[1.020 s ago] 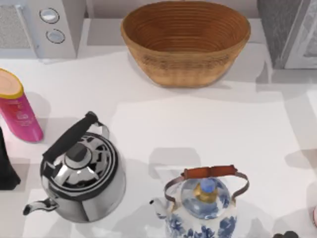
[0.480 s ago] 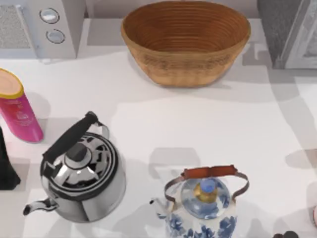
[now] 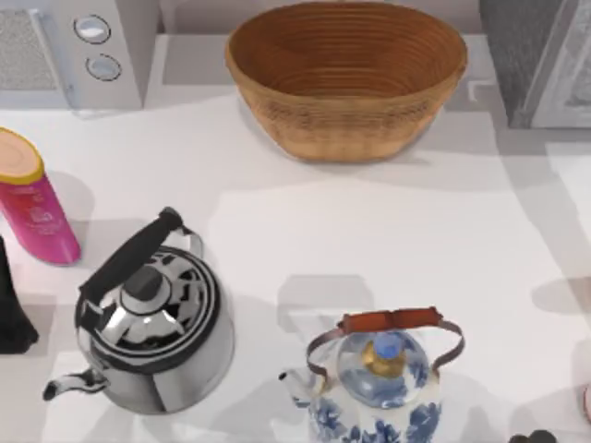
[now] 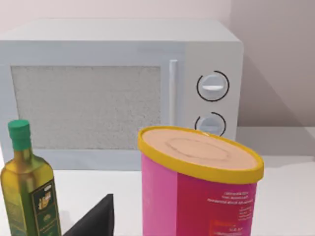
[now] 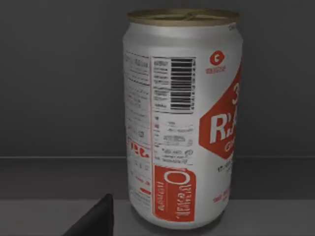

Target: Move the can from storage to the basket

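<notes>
Right gripper: one dark fingertip shows at the edge of the right wrist view, just beside the foot of the can and not touching it; open or closed cannot be told
Can: stands upright on a grey shelf floor against dark grey walls (barcode and red lettering face the wrist camera), close in front of the right gripper
Left gripper: one dark fingertip shows low in the left wrist view, between the oil bottle and the pink canister; its state cannot be told either
Left arm: a dark shape at the table's left edge in the top view, below the pink canister
Pink canister: yellow-lidded, upright near the left edge
Oil bottle: green-capped, standing before the microwave
Microwave: far left corner, door shut
Basket: at the far middle of the table, nothing inside it
Steel kettle: near left, black handle
Blue-and-white kettle: near middle, brown handle
Grey cabinet: far right corner
</notes>
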`<state>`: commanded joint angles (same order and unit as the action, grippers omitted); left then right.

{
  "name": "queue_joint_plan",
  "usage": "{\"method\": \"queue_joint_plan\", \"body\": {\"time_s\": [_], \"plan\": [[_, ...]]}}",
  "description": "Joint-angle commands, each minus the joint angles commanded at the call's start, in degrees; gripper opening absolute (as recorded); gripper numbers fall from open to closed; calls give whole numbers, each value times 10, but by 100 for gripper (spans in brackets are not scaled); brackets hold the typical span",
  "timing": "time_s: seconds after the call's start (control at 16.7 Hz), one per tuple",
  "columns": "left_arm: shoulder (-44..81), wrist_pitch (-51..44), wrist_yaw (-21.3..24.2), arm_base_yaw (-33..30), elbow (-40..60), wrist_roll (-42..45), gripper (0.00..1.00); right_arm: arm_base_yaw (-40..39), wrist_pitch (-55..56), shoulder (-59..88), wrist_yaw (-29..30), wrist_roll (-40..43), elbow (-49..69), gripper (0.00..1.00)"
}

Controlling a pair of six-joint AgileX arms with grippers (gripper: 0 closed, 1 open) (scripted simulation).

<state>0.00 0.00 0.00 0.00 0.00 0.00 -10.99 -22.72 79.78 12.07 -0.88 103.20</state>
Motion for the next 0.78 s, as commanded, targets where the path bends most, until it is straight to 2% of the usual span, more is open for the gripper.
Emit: {"method": "queue_joint_plan", "body": {"time_s": [0.3, 0.78], "plan": [[0, 0, 0, 0, 0, 0, 100, -10, 20, 93, 13, 0, 64, 100], [0, 0, 0, 0, 0, 0, 100, -9, 23, 123, 13, 0, 96, 100]]}}
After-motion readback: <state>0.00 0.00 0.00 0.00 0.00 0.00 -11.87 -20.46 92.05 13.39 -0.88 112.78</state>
